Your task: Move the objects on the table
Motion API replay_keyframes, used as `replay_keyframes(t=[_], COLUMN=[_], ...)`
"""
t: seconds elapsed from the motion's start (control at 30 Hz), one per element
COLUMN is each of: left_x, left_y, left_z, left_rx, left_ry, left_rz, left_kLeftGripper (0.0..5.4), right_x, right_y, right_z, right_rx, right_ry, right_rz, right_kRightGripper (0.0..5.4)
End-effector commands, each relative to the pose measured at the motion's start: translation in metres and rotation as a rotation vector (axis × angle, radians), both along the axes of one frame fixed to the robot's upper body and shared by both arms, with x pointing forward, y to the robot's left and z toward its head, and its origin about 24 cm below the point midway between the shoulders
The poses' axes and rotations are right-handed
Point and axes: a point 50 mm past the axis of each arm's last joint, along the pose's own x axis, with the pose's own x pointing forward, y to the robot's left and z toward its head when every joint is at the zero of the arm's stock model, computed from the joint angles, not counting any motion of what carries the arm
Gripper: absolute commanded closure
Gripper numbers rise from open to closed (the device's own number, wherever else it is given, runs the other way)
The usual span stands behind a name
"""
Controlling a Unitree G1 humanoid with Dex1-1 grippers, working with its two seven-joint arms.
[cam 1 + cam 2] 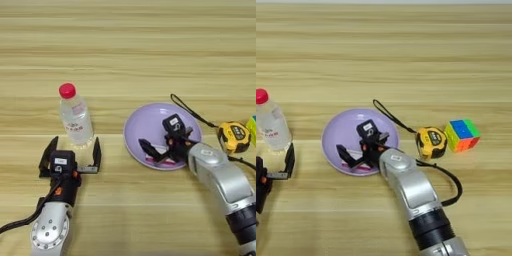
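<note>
A round lavender plate [145,125] lies right of centre on the wooden table [125,50]. My right gripper [160,137] is lowered into the plate's near half, open, with nothing between its fingers. Just below it, on the plate's near rim, shows a sliver of the white card [161,161] with its pink-red band, mostly hidden by the gripper. The yellow-and-black tape measure [233,136] rests to the right of the plate, its black strap [192,112] trailing past the plate's far edge. My left gripper [73,150] stands open at the lower left.
A clear water bottle [75,116] with a red cap stands upright just beyond my left gripper's fingertips. A multicoloured cube [462,134] sits right of the tape measure. A black cable [455,186] loops beside my right arm.
</note>
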Motion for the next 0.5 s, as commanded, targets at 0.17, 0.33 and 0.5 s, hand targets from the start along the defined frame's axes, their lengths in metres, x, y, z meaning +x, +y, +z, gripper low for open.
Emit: replay_keyframes(t=[0.17, 0.33, 0.5], left_x=[0.0, 0.001, 0.002], left_y=[0.0, 0.0, 0.0], left_z=[0.0, 0.0, 0.0], left_rx=[0.011, 0.011, 0.011], left_ry=[0.012, 0.011, 0.011], left_rz=[0.004, 0.003, 0.002], left_kLeftGripper=[0.0, 0.0, 0.0], right_x=[-0.034, -0.046, -0.051], right_y=[-0.019, -0.021, -0.023], right_z=[-0.029, -0.029, -0.026], right_rx=[-0.085, -0.086, -0.089], right_ry=[0.186, 0.206, 0.202], right_rz=[-0.004, 0.012, 0.022], right_kRightGripper=[0.02, 0.02, 0.02])
